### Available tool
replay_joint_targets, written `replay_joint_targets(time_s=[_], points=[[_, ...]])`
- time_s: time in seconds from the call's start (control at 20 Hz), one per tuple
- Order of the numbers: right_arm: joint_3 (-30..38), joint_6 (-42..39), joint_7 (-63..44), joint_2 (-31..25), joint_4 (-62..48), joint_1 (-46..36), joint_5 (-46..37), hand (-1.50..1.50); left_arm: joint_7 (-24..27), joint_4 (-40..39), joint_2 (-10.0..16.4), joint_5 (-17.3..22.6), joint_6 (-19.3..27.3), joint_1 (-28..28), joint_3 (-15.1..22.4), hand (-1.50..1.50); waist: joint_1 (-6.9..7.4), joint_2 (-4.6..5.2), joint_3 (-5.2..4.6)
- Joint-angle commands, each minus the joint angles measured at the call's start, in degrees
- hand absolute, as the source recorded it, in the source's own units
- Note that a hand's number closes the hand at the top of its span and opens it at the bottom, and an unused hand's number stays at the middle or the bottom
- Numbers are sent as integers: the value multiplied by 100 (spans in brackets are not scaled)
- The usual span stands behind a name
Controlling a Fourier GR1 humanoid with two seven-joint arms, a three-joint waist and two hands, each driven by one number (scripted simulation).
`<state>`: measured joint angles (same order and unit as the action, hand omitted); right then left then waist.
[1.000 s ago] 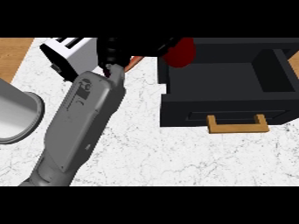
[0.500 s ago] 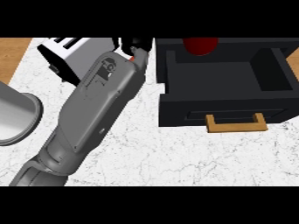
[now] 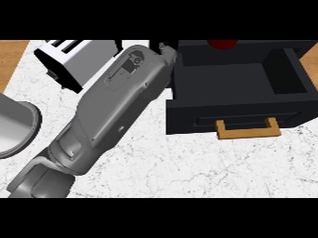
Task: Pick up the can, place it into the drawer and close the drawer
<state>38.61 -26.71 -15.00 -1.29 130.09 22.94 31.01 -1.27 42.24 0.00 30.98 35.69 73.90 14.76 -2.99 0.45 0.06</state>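
Note:
The red can [image 3: 222, 44] shows only as a small red patch above the back of the open black drawer [image 3: 244, 116], cut off by the view's top edge. My left forearm runs from the lower left up to the drawer's back left corner. Only a sliver of my left hand [image 3: 164, 47] shows there, just left of the can and against the drawer's side wall; its fingers are hidden. The drawer is pulled out, with its wooden handle [image 3: 249, 128] facing me. My right hand does not show.
A silver toaster [image 3: 72, 62] stands at the back left, beside my left forearm. A thick grey cylinder [image 3: 4, 123] fills the left edge. The white marble counter [image 3: 210, 167] spreads in front of the drawer, with wood surface at both upper corners.
The can, held above the drawer's back left corner a second ago, is still held up above the back of the drawer, further right. My left arm has shifted right and looms larger; the hand has slid mostly out of view.

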Motion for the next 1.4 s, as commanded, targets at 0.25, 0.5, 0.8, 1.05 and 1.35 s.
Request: replay_joint_targets(time_s=[0.25, 0.5, 0.8, 1.05, 1.35], points=[[-77, -32, -64, 17, 27, -141, -84, -150, 345, -808, 0, 899, 356, 660, 677, 150, -101, 22, 4], [32, 175, -430, -133, 349, -106, 366, -150, 511, -1260, 0, 1197, 209, 716, 776, 150, -126, 33, 1], [81, 121, -284, -164, 108, -261, 165, -150, 519, -1438, 0, 1594, 427, 813, 1402, 150, -211, 52, 8], [-211, 359, -369, -161, -90, -744, -328, -150, 711, -1665, 0, 1801, 490, 708, 1604, -150, -147, 94, 7], [-96, 176, -502, -258, 159, -463, 33, -150, 727, -1812, 0, 2061, 828, 857, 1748, -150, -244, 77, 6]])
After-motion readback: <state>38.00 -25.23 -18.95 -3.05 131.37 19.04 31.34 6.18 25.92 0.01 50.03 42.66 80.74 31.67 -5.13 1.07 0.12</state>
